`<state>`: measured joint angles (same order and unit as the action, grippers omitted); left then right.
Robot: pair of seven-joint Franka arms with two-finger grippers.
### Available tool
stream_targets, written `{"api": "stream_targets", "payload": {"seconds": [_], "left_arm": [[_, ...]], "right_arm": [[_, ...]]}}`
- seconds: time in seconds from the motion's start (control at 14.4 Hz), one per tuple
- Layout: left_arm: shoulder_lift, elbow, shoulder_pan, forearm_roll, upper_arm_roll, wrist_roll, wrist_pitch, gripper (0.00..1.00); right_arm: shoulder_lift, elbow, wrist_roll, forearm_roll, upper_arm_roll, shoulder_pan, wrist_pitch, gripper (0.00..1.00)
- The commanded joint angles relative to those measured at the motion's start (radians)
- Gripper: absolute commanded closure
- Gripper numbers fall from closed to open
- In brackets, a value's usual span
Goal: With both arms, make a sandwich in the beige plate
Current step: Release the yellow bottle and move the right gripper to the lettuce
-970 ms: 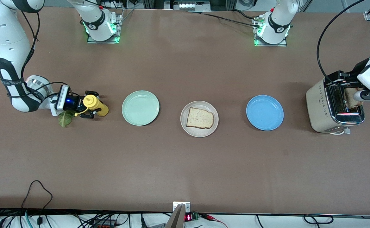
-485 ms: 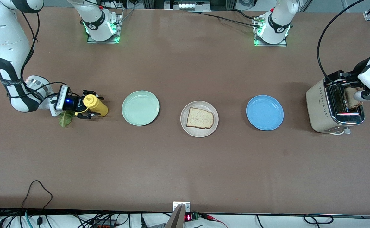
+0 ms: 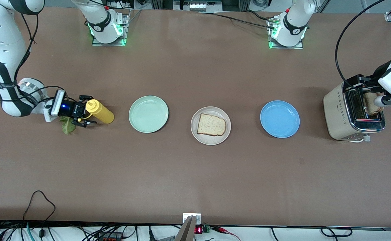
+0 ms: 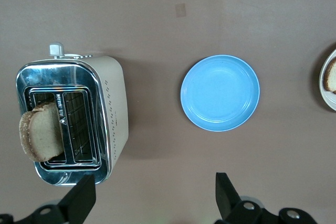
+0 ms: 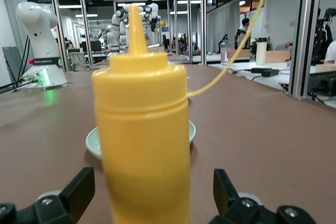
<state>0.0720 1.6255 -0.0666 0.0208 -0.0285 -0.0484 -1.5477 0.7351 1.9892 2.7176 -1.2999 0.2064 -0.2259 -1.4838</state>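
Front view shows the beige plate in the middle of the worktop, between a mint green plate and a blue plate. One bread slice lies flat on the beige plate, so the sandwich is only begun. A green lettuce leaf lies on the worktop at the right arm's end, just beside and partly under the right gripper. That gripper's jaws are wide open. A yellow squeeze bottle stands upright between the jaws, and nothing is pinching it. In the right wrist view the bottle fills the middle, with a jaw standing free on each side. I think the leaf should go on the bread next, and the right arm is much the nearer one. The leaf is low on the worktop, closer to the wrist than the jaw tips are, so the jaws would have to pull away from the bottle and dip down. The left gripper hangs near the toaster at the left arm's end, its jaws wide open and empty. A second bread slice stands on its edge in a toaster slot, sticking up, off to the left of those jaws in the left wrist view. Its thin way would fit between the jaws if they first move over it and then come straight down.
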Motion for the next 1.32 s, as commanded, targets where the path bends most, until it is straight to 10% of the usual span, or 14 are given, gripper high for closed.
{"api": "stream_targets", "payload": {"seconds": [0.0,1.25], "left_arm": [[0.011,-0.029,0.001,-0.01,-0.001,-0.01,0.021,0.0],[0.011,-0.03,-0.002,-0.013,-0.001,-0.018,0.029,0.0]], "right_arm": [[-0.039,-0.007,-0.005,0.075,0.05,-0.004,0.01,0.0],[-0.444,-0.096,-1.272,0.819,0.105,0.198,-0.461,0.0]]}}
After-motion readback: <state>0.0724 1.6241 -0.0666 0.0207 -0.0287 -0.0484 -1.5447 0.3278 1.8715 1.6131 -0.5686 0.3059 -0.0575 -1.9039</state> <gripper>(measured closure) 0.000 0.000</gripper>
